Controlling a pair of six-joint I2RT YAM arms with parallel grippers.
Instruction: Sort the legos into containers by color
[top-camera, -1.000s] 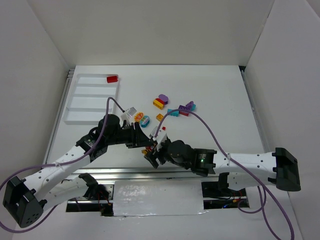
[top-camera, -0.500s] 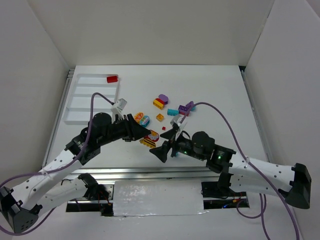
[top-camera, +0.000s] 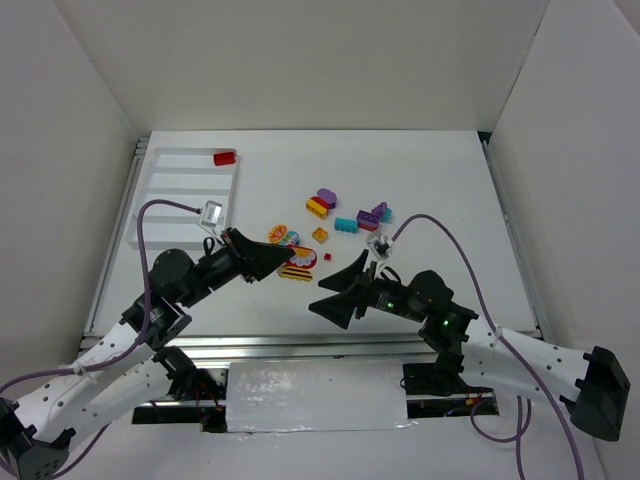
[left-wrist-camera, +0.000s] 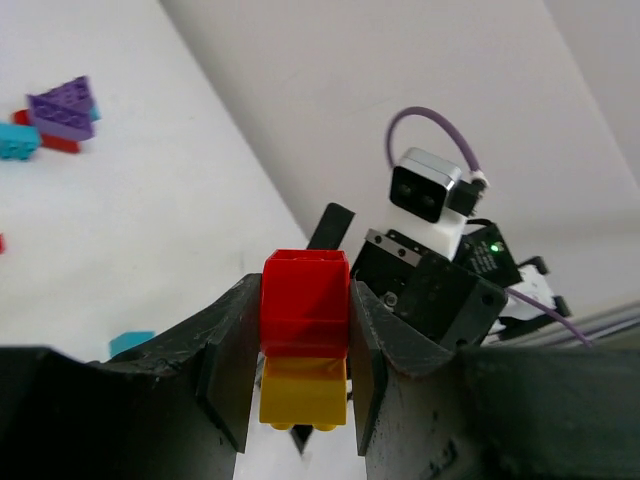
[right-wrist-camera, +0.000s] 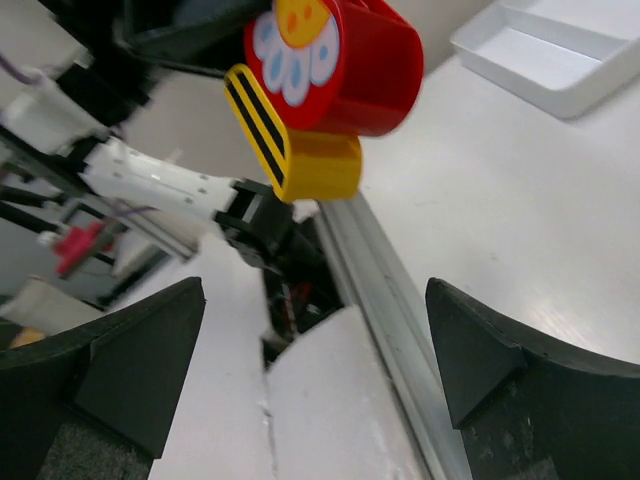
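We see the left pincer (top-camera: 281, 262) closed partway on a two-colour stack (top-camera: 298, 268), a red rounded brick (left-wrist-camera: 305, 305) plugged onto a yellow brick (left-wrist-camera: 302, 392), held up off the worktop (top-camera: 440, 180) near its near edge, between the two arms. In the left wrist view the fingers (left-wrist-camera: 232, 360) clamp the stack from both sides, red at the tips and yellow behind it. The printed faces are turned out toward the other arm. We judge that this is deliberate: the pair cannot go into any one compartment while two colours are joined, so it is offered up to be pulled apart. The right pincer (top-camera: 336, 294) faces the stack from the right with its jaws spread as wide as they go and nothing between them. Its own camera looks up at the flower-printed red face and the striped yellow piece just beyond the fingertips, not touching. The white tray (top-camera: 180, 207) lies at the far left of the worktop, well apart from the stack, with a lone red brick (top-camera: 224, 157) in its farthest compartment — so, we reckon, the red half belongs there. The loose legos (top-camera: 345, 224) — purple, teal, yellow, red — lie scattered mid-worktop, just beyond the pincers, unsorted. The next move calls for the right jaws to close squarely on one half; a skewed grip could twist the stack out of the left fingers.
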